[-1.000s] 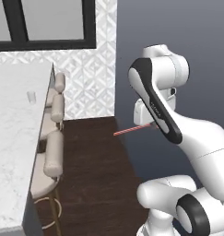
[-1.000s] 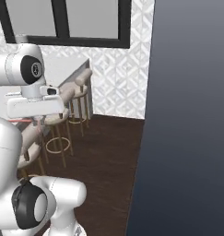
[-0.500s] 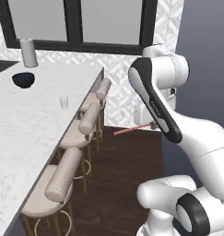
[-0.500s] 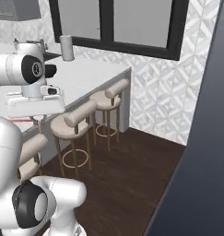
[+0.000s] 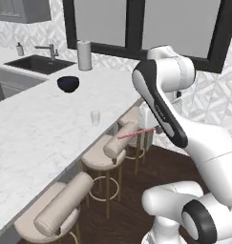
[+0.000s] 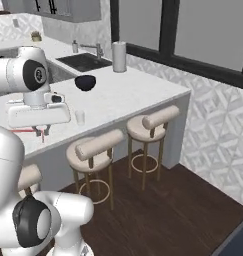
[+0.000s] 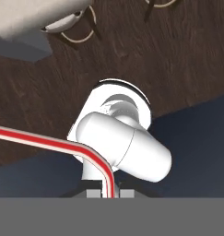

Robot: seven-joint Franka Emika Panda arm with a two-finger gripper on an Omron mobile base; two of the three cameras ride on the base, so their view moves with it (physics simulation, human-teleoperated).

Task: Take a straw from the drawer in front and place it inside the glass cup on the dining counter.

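Swinging round with the base, your view now takes in much of the dining counter [image 5: 36, 138], where a second ago only its end showed, so delivery looks close. Nearest you, the gripper [image 6: 41, 131] is clamped on the straw [image 5: 135, 134], carried just off the counter's stool-side edge, roughly level, its long axis pointing from the hand toward the counter. Farther on, the glass cup [image 5: 95, 117] stands upright near that edge, well short of the dark bowl [image 5: 68, 84].

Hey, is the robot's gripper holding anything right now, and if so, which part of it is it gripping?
Yes: the gripper holds the red straw by one end, and the rest sticks out sideways over the stools.
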